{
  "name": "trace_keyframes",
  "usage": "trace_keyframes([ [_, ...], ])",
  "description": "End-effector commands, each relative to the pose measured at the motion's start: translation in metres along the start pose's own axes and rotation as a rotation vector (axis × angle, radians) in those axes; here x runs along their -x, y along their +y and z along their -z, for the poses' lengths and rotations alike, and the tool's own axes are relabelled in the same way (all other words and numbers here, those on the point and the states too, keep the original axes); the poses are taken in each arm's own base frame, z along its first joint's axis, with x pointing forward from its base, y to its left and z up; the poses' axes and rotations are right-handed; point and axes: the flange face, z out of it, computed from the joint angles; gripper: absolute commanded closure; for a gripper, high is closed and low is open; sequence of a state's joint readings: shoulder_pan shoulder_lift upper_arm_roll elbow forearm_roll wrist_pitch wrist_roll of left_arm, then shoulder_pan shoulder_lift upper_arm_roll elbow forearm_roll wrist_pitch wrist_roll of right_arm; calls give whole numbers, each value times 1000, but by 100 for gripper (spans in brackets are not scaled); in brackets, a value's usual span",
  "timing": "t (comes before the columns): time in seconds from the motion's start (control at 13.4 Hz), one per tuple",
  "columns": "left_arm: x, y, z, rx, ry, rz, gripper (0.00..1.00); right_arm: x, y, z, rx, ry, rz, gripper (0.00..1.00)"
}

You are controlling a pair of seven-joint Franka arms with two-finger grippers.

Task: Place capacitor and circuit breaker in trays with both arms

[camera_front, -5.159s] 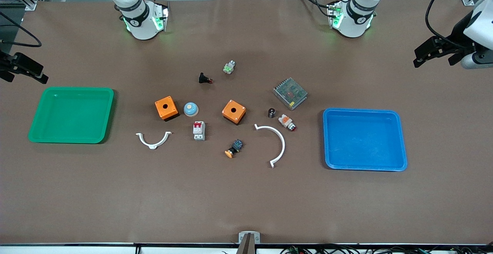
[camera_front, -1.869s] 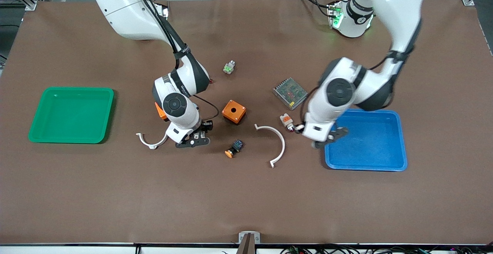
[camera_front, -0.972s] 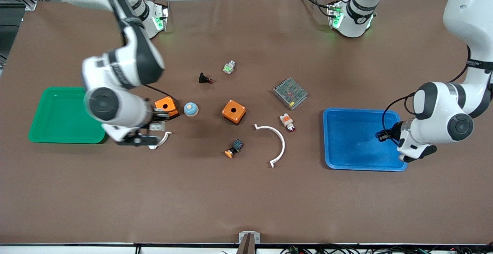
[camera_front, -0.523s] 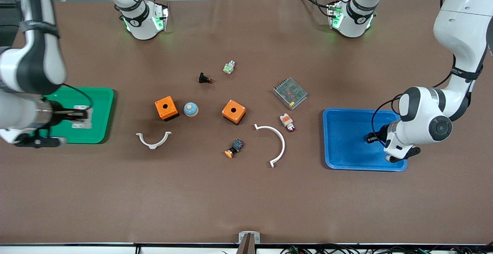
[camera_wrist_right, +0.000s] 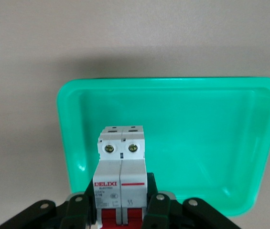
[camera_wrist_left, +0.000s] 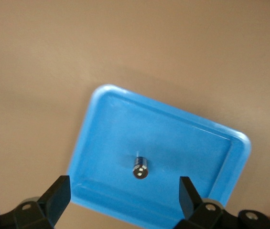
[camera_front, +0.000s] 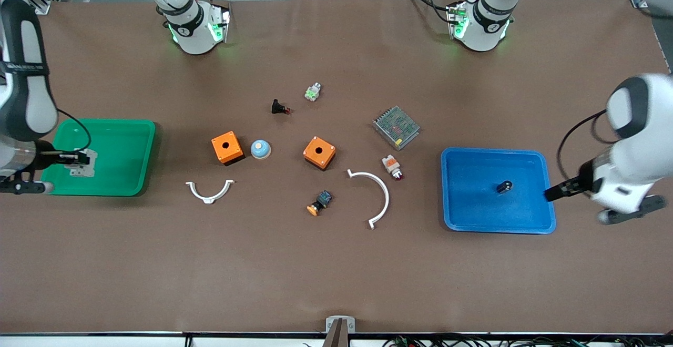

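Two white robot arms work at opposite ends of a brown table. The right gripper [camera_wrist_right: 121,210] hangs over the green tray [camera_front: 134,179], its fingers clamped on the circuit breaker [camera_wrist_right: 121,179], a white-grey block gripped low on its flat sides near the red toggles. It looks rigid, hard plastic, light enough for a side pinch, with smooth faces that could slip. Its front label reads "DELIXI" in red, with smaller print that seems to say "C16" (the rest is too fine to read).

The left gripper [camera_wrist_left: 123,210] hovers near the blue tray's edge, fingers spread wide and empty. The capacitor [camera_front: 505,185] lies on its side in the blue tray [camera_front: 473,221], a tiny, light black cylinder likely to roll; it carries no legible marking.
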State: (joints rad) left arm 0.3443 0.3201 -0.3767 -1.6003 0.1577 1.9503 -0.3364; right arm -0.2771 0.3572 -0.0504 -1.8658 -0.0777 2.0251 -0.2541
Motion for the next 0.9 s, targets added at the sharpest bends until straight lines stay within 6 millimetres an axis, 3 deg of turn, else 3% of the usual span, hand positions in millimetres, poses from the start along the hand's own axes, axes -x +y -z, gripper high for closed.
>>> trace_keyframes([
  [0.0,9,-16,79,-49,17,-96,0,18,2,-41,17,31,11,80],
  [0.15,39,-21,133,-77,4,-134,0,20,9,-69,12,39,-3,80],
  [0.37,77,-18,186,-64,4,-169,0,18,16,-85,8,41,-14,79],
  [0.52,100,-10,206,-15,-1,-187,0,21,14,-92,3,28,-12,77],
  [0.6,116,-5,205,-13,-14,-197,0,22,13,-93,2,25,-12,74],
  [0.67,125,-6,201,-12,-36,-198,0,22,13,-92,2,22,-11,58],
  [0.75,132,-10,200,-10,-64,-195,0,23,12,-91,1,18,-9,13],
  [0.82,138,-5,202,-9,-83,-206,0,24,11,-87,2,18,-9,0],
])
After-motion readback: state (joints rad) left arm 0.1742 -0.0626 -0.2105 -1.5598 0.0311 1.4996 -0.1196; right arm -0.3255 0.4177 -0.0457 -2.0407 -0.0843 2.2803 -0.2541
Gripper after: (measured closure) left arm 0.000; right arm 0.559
